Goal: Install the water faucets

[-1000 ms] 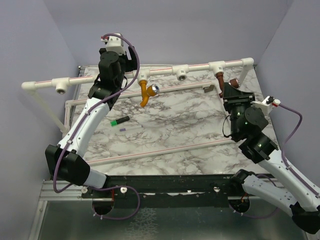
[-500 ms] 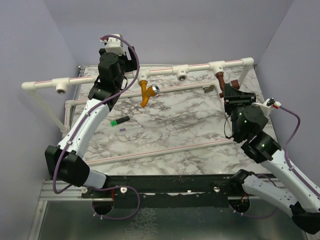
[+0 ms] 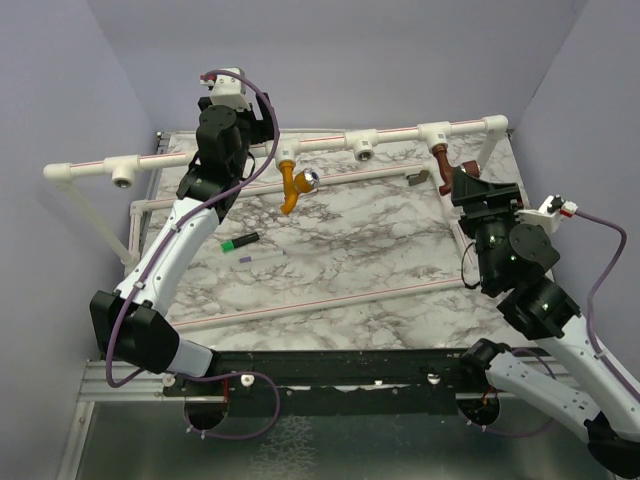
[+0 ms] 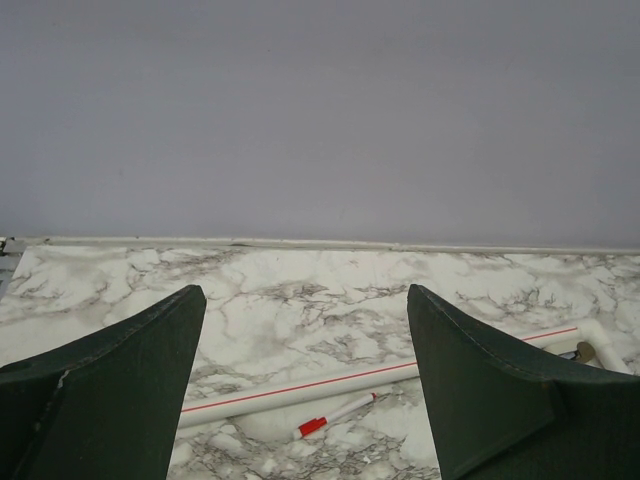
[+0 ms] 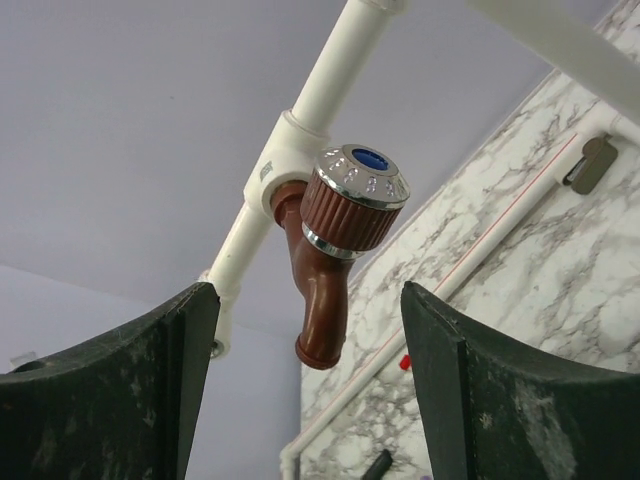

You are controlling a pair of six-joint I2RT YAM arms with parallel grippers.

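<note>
- Two grippers are open wide, and we see that both hold nothing.
- Our right gripper (image 5: 308, 292) has its two dark fingers (image 5: 150, 390) spread far apart. The brown faucet (image 5: 325, 290) shows in the gap between them. It touches neither finger.
- That brown faucet is stuck up into a white fitting (image 5: 285, 150) on the long white pipe (image 5: 340, 50). Its spout points down. Its ribbed knob (image 5: 352, 205) has a silver rim and a blue dot on top.
- From above, we see the right gripper (image 3: 465, 185) just beside the brown faucet (image 3: 441, 163), near the right end of the pipe (image 3: 330, 140).
- Our left gripper (image 4: 305, 295) is up at the far side of the table (image 4: 300, 280). Between its fingers (image 4: 120, 380) we see only the purple wall, the marble top, a red and white marker and a thin white pipe with a red line (image 4: 300, 390).
- The orange faucet (image 3: 290, 190) hangs from another fitting (image 3: 287, 158) near the middle of the pipe. Its spout points down at the table (image 3: 370, 250), and its shiny silver knob (image 3: 310, 180) sticks out to the right.
- A green marker (image 3: 240, 242) lies on the table, well apart from both faucets.
</note>
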